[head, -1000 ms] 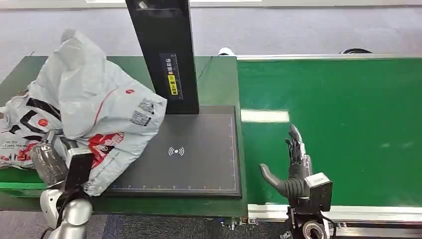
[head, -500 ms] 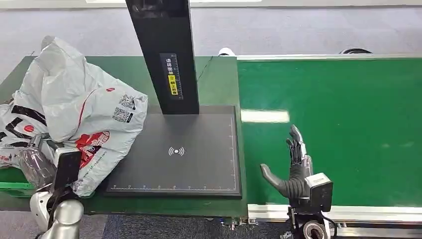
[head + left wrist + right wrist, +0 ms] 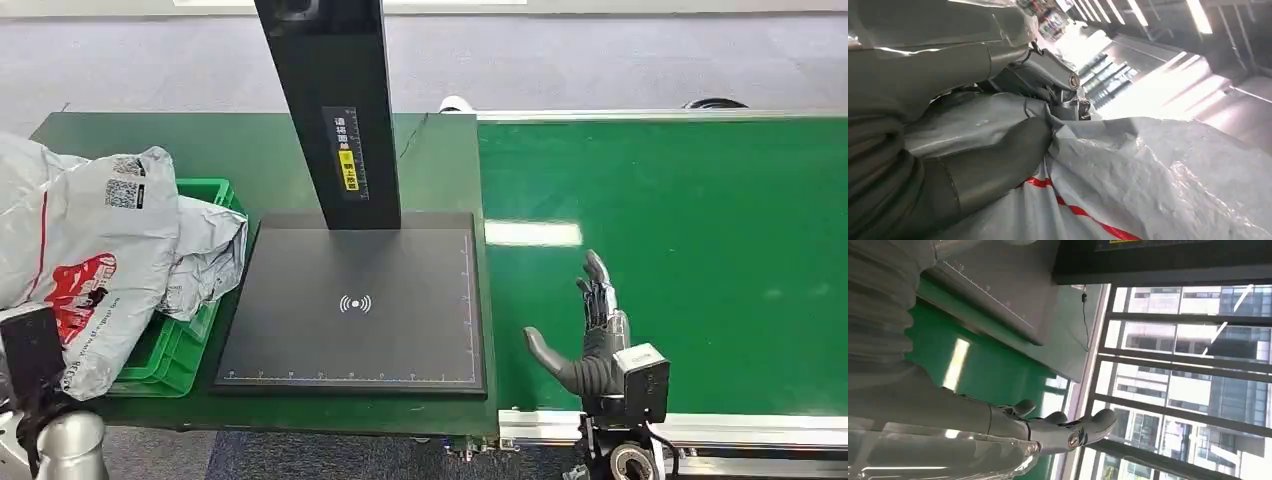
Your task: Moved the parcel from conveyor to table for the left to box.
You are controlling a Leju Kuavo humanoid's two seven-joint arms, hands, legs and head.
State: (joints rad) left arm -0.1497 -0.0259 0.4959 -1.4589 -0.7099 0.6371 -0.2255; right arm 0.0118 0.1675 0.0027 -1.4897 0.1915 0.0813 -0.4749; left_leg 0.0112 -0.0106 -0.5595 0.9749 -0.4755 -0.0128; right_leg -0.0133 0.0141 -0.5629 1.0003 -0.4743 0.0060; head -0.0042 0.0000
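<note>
A grey plastic parcel with red and black print hangs at the table's far left, over the green box. My left hand grips it: the thick thumb presses into the crumpled film, and the dark fingers close over a fold. In the head view just the left wrist sticks out under the parcel. A second grey bag lies in the box. My right hand stands open and upright over the near edge of the green conveyor, holding nothing.
A black scan pad lies at the right end of the green table, with a tall black post rising from its far edge. The conveyor's metal frame runs along the near right.
My left arm has carried the parcel leftward off the scan pad, uncovering the green box and the bag in it. The right hand has stayed still.
</note>
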